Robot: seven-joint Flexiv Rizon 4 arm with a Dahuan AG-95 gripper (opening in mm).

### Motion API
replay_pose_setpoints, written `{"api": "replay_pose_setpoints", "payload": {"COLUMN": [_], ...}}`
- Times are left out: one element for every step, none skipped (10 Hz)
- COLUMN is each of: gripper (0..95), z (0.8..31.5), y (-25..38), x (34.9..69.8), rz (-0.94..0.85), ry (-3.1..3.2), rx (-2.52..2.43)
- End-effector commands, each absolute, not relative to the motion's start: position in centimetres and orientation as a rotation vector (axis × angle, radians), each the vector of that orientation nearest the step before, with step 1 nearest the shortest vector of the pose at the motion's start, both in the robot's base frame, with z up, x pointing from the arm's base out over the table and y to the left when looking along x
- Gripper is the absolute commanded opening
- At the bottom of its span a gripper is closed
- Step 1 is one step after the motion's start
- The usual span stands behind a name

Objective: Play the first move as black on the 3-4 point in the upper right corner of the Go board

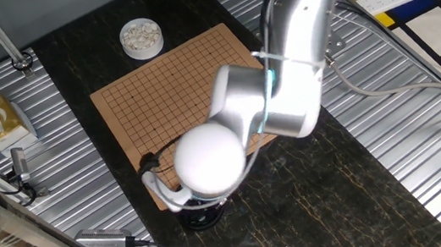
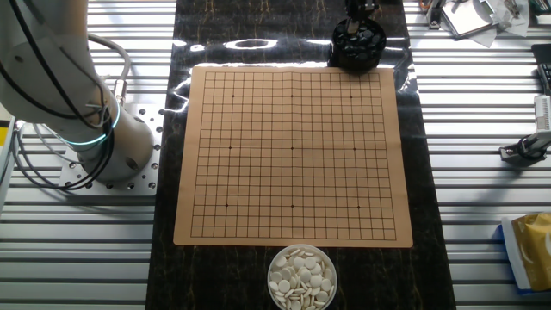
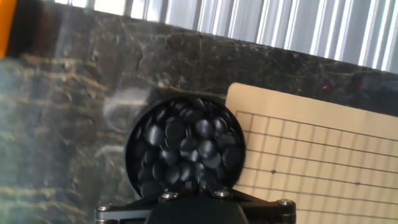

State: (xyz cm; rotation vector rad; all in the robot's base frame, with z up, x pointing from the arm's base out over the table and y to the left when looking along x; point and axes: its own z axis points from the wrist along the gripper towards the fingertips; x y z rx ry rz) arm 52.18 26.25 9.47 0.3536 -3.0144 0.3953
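In the hand view, the bowl of black stones (image 3: pixel 185 148) is seen directly above the gripper (image 3: pixel 196 208), whose opening cannot be told.

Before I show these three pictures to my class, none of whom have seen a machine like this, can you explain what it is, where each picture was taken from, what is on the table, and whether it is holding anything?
The big silver shape is a robot arm bolted beside a table. Two pictures come from fixed cameras looking down at the table from different sides; the third comes from a camera on the arm's hand, looking along its fingers.

On the dark table lies a tan Go board with a grid of thin lines and no stones on it. At one edge stands a bowl of white stones. At the opposite edge stands a black bowl full of glossy black stones.

The hand camera looks straight down into that black bowl, so the hand hangs above it. The fingertips are visible but dark against the black stones, so I cannot tell whether anything is held.
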Motion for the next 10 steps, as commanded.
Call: {"api": "replay_pose_setpoints", "payload": {"gripper": [0.0,0.0,0.0,0.0,0.0,0.0,0.0,0.0,0.0,0.0], "z": [9.44,9.45,9.51,9.52,9.54,9.55,9.58,9.72,9.91,9.91], "y": [25.73,25.74,25.75,25.76,25.76,25.75,25.66,25.34,24.92,24.92], "x": [51.69,51.69,51.67,51.67,51.66,51.66,51.64,51.58,51.5,51.5], "rz": [0.43,0.468,0.529,0.595,0.622,0.644,0.662,0.682,0.685,0.686], "ry": [-3.002,-2.997,-2.974,-2.947,-2.934,-2.922,-2.912,-2.9,-2.898,-2.904], "rx": [0.42,0.467,0.538,0.608,0.634,0.666,0.679,0.692,0.699,0.713]}}
